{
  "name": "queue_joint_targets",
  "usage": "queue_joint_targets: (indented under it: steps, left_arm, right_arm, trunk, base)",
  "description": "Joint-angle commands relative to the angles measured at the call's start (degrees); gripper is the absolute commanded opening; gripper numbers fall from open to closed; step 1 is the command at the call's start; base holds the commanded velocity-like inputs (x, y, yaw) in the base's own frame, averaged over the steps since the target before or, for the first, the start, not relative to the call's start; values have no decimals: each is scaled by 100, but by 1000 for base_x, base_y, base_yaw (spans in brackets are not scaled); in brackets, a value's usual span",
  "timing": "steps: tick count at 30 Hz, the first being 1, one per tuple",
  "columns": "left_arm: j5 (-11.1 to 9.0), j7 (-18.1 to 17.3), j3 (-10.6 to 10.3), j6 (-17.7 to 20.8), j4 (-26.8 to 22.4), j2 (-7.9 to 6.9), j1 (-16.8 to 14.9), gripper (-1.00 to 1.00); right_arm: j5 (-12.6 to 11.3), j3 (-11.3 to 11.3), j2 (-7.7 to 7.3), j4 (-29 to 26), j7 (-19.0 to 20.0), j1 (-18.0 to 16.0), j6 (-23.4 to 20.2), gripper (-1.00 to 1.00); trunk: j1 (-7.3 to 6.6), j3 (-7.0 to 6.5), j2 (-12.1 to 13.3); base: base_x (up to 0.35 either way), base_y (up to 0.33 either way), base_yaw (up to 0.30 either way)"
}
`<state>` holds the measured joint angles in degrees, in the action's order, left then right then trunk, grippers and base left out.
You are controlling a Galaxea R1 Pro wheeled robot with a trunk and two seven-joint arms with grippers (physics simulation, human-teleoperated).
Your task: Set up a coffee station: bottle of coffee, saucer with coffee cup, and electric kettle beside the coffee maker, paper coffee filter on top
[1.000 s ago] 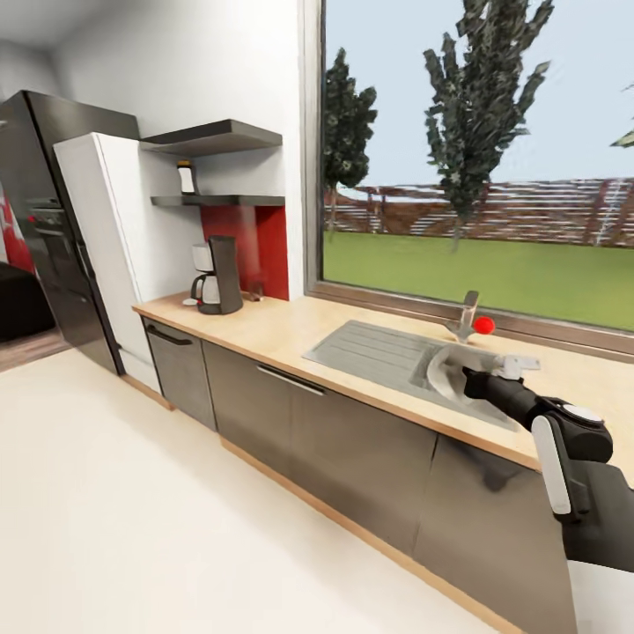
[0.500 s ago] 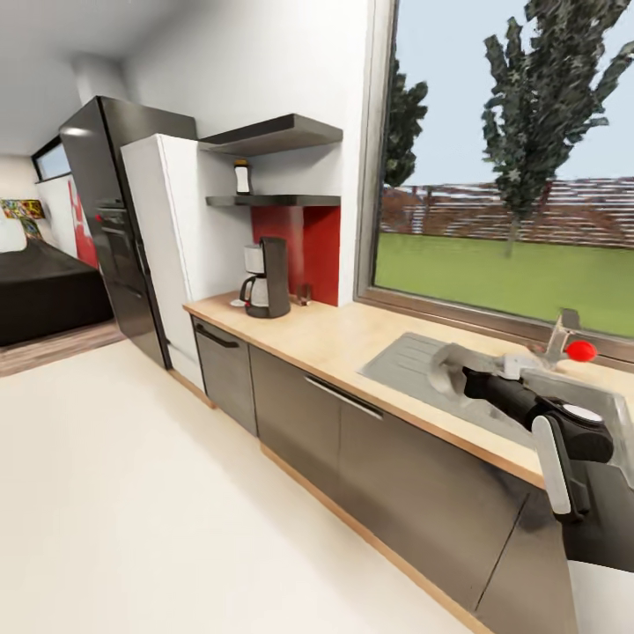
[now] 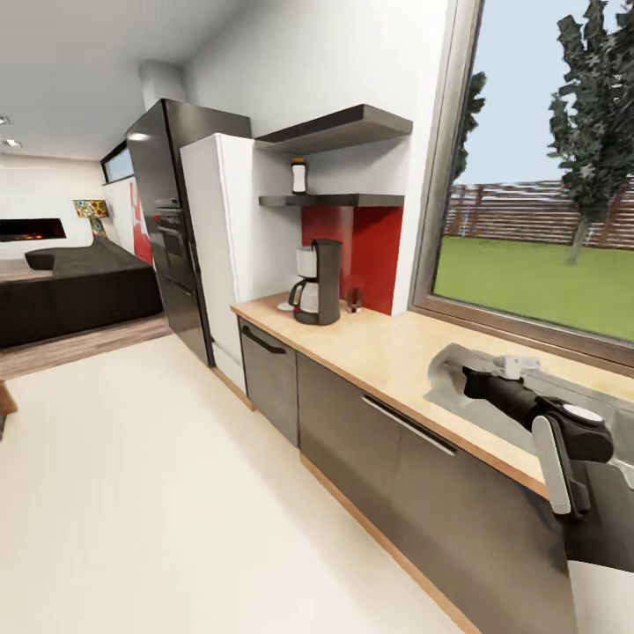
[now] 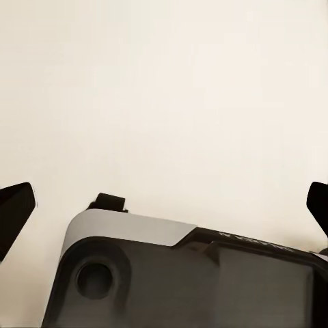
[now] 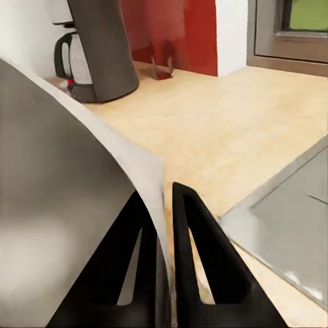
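From my right wrist camera I see the right gripper point(image 5: 162, 232) pinched tight on one paper coffee filter point(image 5: 61, 205). My head view adds one coffee maker point(image 3: 318, 282) at the countertop's point(image 3: 387, 343) far end and one bottle of coffee point(image 3: 299, 176) on the shelf point(image 3: 330, 201). The left gripper's fingertips point(image 4: 15, 212) sit wide apart over the floor point(image 4: 164, 89), holding nothing.

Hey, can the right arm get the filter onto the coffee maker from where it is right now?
Probably not yet. The right gripper is pinching the paper filter above the sink, while the coffee maker stands at the countertop's far end. The way looks open, but the base likely must roll closer.
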<state>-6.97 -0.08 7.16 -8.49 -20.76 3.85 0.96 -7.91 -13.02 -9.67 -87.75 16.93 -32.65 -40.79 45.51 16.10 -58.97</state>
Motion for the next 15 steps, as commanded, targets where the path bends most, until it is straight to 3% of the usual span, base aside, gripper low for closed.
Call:
queue_joint_targets:
  steps: [1,15]
  left_arm:
    - [-59,-1,-4,-5,-7,2,1,100]
    - [-59,-1,-4,-4,-7,2,1,100]
  right_arm:
    - [-61,-8,0,-6,-1,-4,-43,-100]
    - [-61,-8,3,-6,1,-4,-43,-100]
  trunk:
    - [4,6,-4]
    - [4,6,-4]
  base:
    - [301,184,272]
    - [301,184,272]
